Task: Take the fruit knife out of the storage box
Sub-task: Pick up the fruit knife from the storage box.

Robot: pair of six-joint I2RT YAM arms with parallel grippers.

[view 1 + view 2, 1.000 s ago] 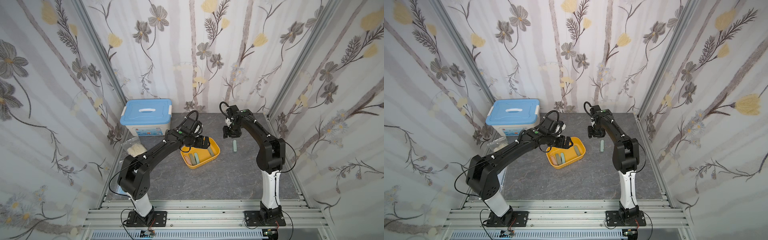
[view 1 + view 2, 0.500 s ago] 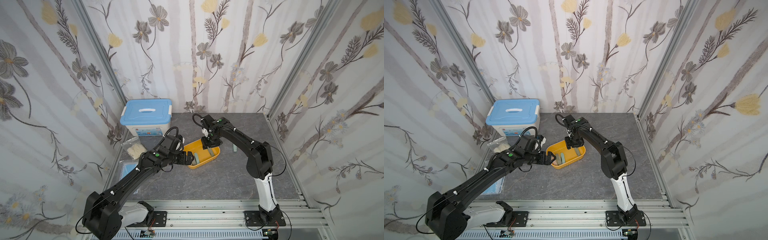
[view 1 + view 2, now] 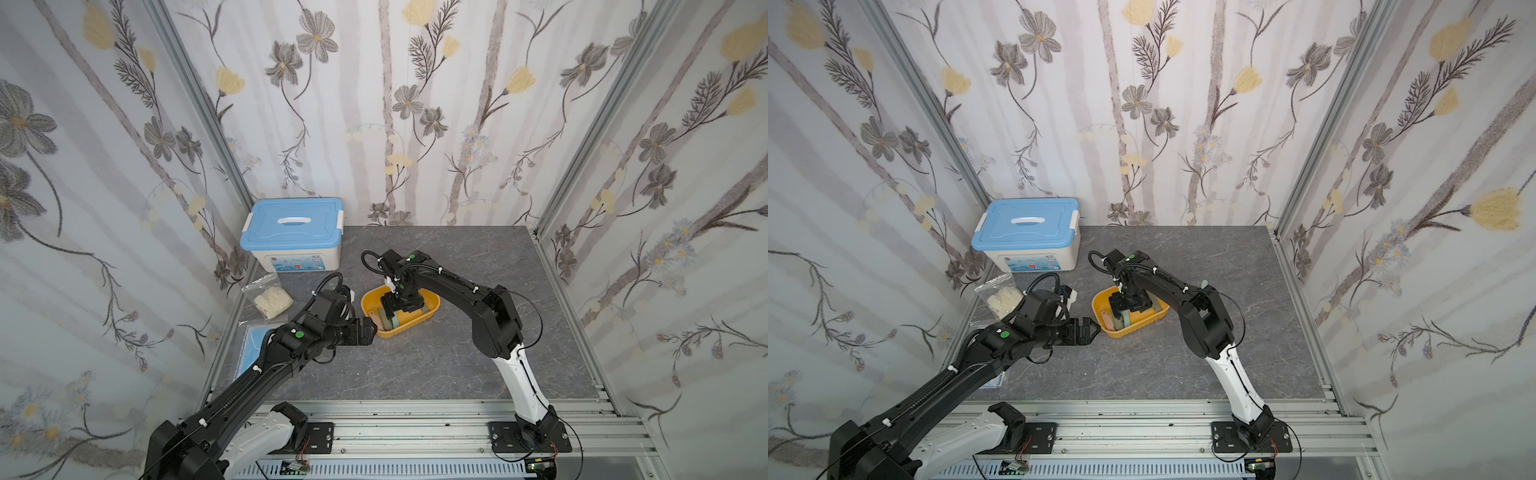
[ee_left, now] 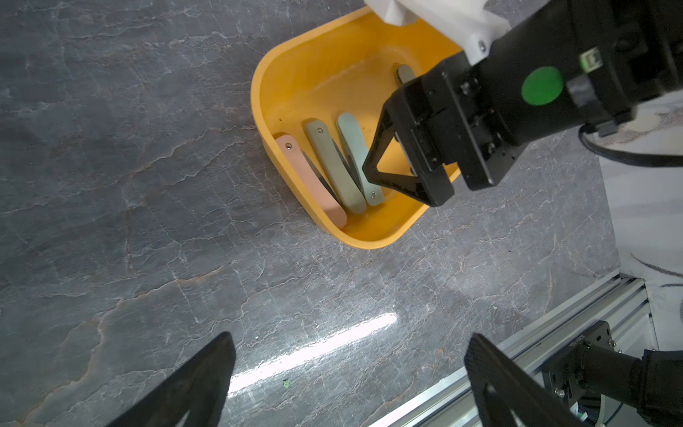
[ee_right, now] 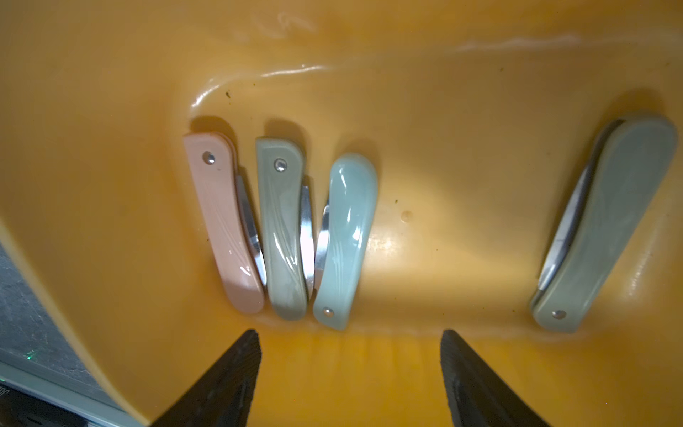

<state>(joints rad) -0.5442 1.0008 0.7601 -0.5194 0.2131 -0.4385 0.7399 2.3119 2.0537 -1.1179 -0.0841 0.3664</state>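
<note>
Fruit knives (image 4: 332, 170), four and folded, lie in the box (image 4: 306, 59): pink knife (image 5: 225, 222), grey-green knife (image 5: 282, 236) and blue knife (image 5: 347, 236) side by side at one end, a fourth knife (image 5: 606, 229) well apart toward the other end. Right gripper (image 5: 347, 334) is down inside the box, fingers parted and empty, by the blue knife's pivot end. Left gripper (image 4: 350, 335) hovers outside the box, just beside that first end, fingers wide, empty.

Storage box (image 3: 411, 328): mustard-yellow lidless tray, mid-table (image 3: 415, 365), skewed to its edges. Inside, folded: pink knife (image 5: 225, 225), grey-green knife (image 5: 282, 236) and pale blue knife (image 5: 345, 240) close side by side at the end nearer the table's left edge; second grey-green knife (image 5: 606, 229) well apart, opposite end.
</note>
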